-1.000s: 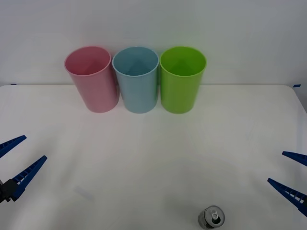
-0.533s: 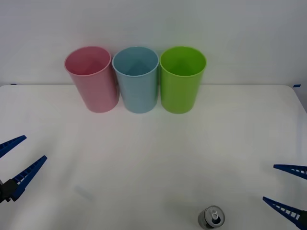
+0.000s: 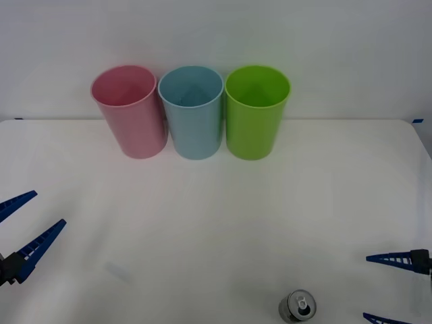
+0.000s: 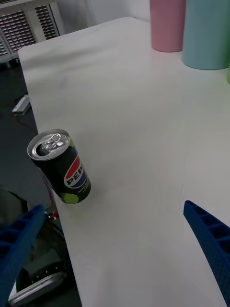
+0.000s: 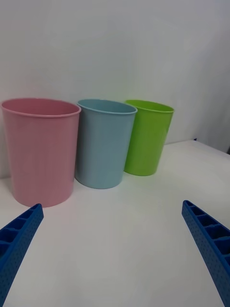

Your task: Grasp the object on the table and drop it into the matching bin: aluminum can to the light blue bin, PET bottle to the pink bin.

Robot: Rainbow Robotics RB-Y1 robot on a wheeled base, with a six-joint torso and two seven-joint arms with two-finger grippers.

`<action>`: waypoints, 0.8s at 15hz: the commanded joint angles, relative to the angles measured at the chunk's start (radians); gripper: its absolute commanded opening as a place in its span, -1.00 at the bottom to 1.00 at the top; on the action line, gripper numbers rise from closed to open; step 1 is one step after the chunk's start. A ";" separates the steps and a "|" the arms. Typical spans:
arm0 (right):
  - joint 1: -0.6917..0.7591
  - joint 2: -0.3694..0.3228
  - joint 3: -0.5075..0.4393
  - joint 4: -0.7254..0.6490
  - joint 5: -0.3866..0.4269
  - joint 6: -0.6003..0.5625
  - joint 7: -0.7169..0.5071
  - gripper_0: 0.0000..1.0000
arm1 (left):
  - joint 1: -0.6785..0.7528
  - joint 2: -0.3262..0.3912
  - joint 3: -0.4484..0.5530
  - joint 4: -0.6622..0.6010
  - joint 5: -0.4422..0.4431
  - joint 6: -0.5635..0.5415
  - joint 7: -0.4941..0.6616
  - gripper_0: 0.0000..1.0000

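Note:
The aluminum can (image 3: pixel 298 306) stands upright near the front edge of the white table (image 3: pixel 216 216); its silver top and dark Pepsi body (image 4: pixel 61 168) show close up in the right wrist view. My right gripper (image 3: pixel 391 289) is open at the front right, a short way to the can's right, with one blue finger (image 4: pixel 211 244) visible on the table side. At the back stand the pink bin (image 3: pixel 129 110) and the light blue bin (image 3: pixel 193 111) side by side. The left gripper (image 3: pixel 23 229) hangs open at the far left, facing the bins (image 5: pixel 102 143).
A lime green bin (image 3: pixel 255 111) stands right of the light blue one. The can sits close to the table's front edge, with the floor and equipment (image 4: pixel 28 24) beyond it. A white wall rises behind the bins.
My right gripper has moved down and inward toward the can, its fingers turning to point left. The left gripper, the can and the bins have stayed put.

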 commanded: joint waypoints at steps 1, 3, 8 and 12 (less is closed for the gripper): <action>-0.003 -0.004 0.033 0.000 0.004 -0.026 0.018 1.00 | 0.000 0.000 0.000 0.000 0.000 0.000 0.000 1.00; -0.005 -0.004 0.067 0.000 0.004 -0.028 0.036 1.00 | 0.000 0.000 0.000 0.000 0.000 0.000 0.000 1.00; -0.009 0.049 0.111 0.015 0.004 -0.025 0.134 1.00 | 0.000 0.000 0.000 0.000 0.000 0.000 0.000 1.00; -0.078 0.099 0.125 0.158 0.008 -0.051 0.260 1.00 | 0.000 0.000 0.000 0.000 0.000 0.000 0.000 1.00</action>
